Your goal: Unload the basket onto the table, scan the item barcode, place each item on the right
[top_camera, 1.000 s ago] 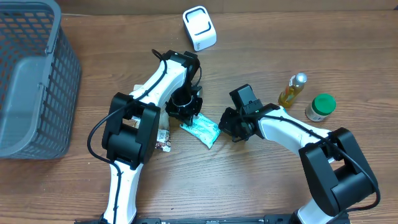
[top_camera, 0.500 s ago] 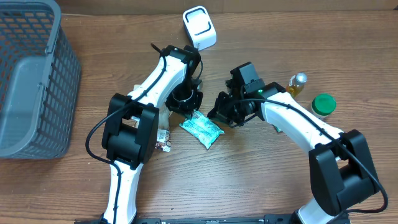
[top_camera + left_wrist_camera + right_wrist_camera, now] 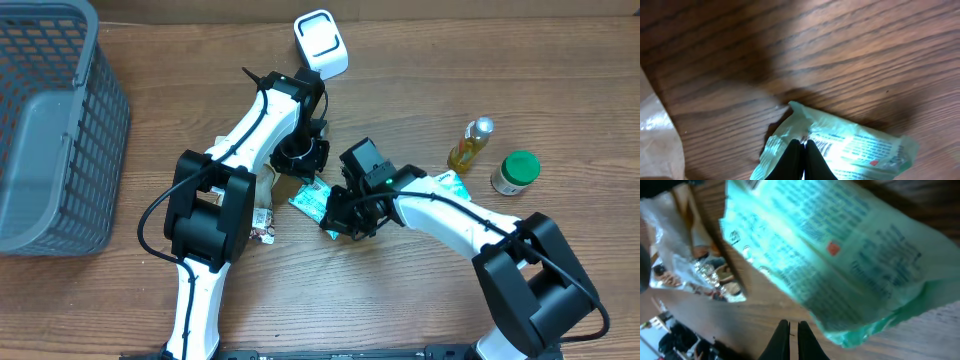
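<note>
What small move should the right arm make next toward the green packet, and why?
Probably open the right fingers and ease them onto the near edge of the green packet: they are shut on nothing, just beside the packet, which lies on the table far from the white scanner.

1. Overhead view: even, fairly bright light from above. The wooden table [image 3: 560, 60] is sharp, and only short, soft shadows lie under the left arm [image 3: 245, 135] and right arm [image 3: 450, 205]. The white scanner [image 3: 321, 44] is nearly blown out
2. Left wrist view: dimmer and soft throughout. Broad dark shadows cross the wood at upper left and at right, and a glare patch whitens the mint packet [image 3: 850, 150]
3. Right wrist view: the packet [image 3: 840, 260] sits too close to focus, its print smeared by blur and its colours washed pale. The lower left is partly dark
</note>
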Tool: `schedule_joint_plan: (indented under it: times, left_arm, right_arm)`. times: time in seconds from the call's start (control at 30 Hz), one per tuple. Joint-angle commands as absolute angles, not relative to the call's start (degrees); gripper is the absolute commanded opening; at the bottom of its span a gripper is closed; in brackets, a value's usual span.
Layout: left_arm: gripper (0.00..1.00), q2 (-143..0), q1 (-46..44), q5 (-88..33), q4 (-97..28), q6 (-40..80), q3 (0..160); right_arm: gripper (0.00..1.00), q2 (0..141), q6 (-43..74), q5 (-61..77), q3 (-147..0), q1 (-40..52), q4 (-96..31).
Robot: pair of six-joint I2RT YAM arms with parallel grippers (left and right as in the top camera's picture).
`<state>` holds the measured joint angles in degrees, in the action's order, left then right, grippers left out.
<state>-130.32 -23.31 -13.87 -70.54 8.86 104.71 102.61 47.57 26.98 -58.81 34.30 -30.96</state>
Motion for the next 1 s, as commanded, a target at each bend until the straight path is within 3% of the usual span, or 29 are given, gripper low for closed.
schedule_joint_plan:
  times: [0.0, 0.6, 0.77, 0.97]
  left_arm:
    - [0.04, -130.6, -24.5, -15.1, -69.8, 9.4, 103.5]
    - [0.04, -129.7, -23.5, -15.4, -69.8, 10.3, 104.4]
    - [0.04, -126.9, -20.9, -16.2, -77.0, 10.3, 109.3]
    - [0.04, -126.5, -20.4, -15.9, -79.4, 8.1, 106.5]
  right_arm:
    - [0.04, 102.0, 51.8, 24.0, -55.5, 34.4, -28.1]
    - [0.04, 102.0, 54.8, 22.0, -51.0, 34.4, -25.7]
    - [0.04, 101.6, 46.9, 30.3, -53.6, 34.2, -25.4]
    - [0.04, 100.7, 44.4, 30.3, -57.5, 32.9, -26.1]
